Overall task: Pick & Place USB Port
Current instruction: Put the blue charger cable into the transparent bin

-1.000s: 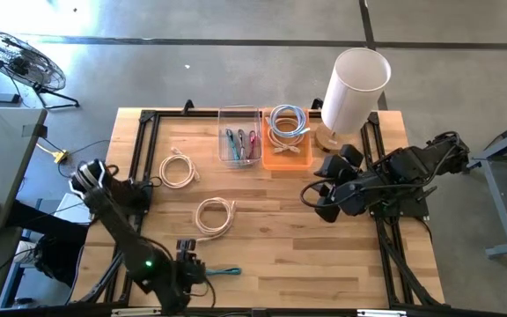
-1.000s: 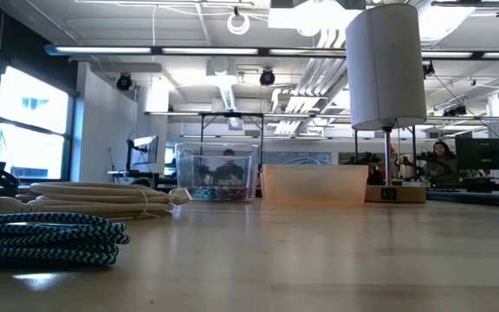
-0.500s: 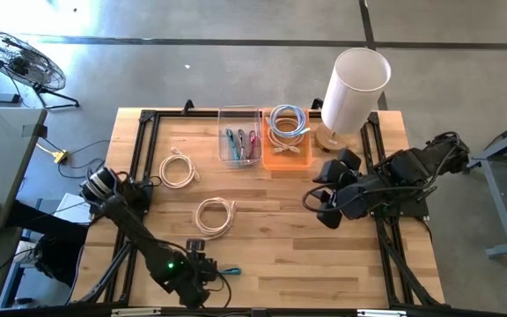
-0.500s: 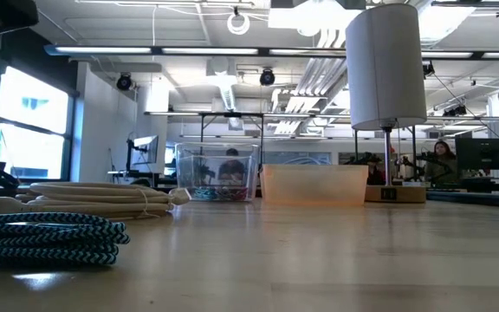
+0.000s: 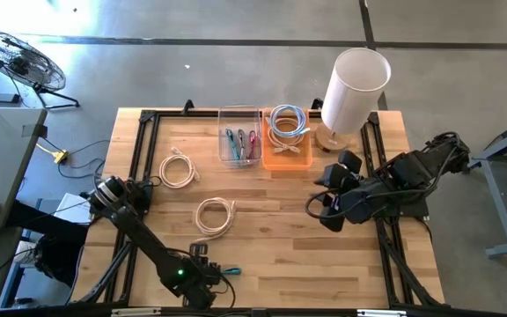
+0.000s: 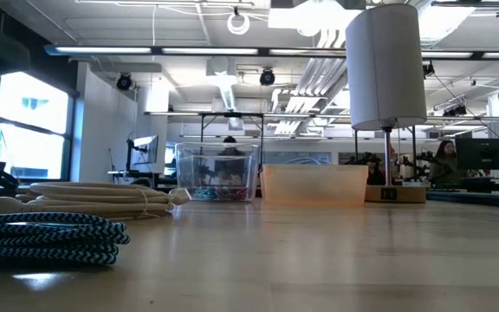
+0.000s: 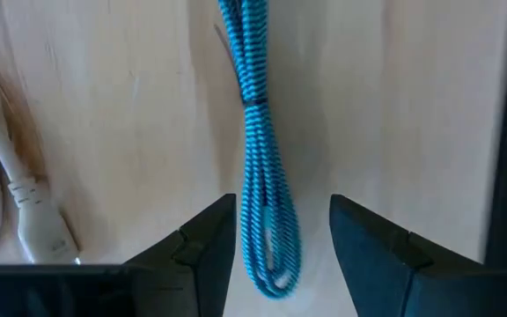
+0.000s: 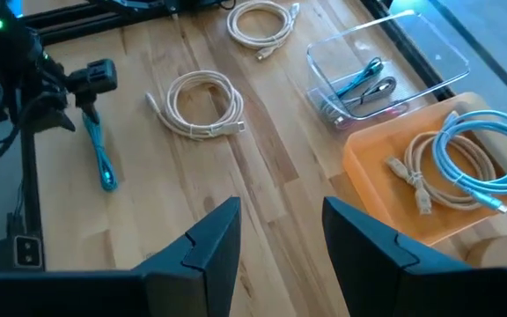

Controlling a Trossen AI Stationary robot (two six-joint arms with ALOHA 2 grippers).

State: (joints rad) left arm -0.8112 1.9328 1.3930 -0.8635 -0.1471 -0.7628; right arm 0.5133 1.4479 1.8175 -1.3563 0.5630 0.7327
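A teal braided USB cable, bundled into a long loop, lies flat on the wood near the table's near edge. My left gripper is open at the cable's left end, one finger on either side of the looped end and a gap to each. My right gripper is open and empty above the table's right half, looking across at the bins.
Two white coiled cables lie on the left half. A clear bin of coloured cables and an orange tray with white and blue cables sit at the far edge, beside a white lamp. Bare wood lies between.
My left arm has lowered toward the table, bringing its gripper closer to the teal cable. The cable has stayed where it was.
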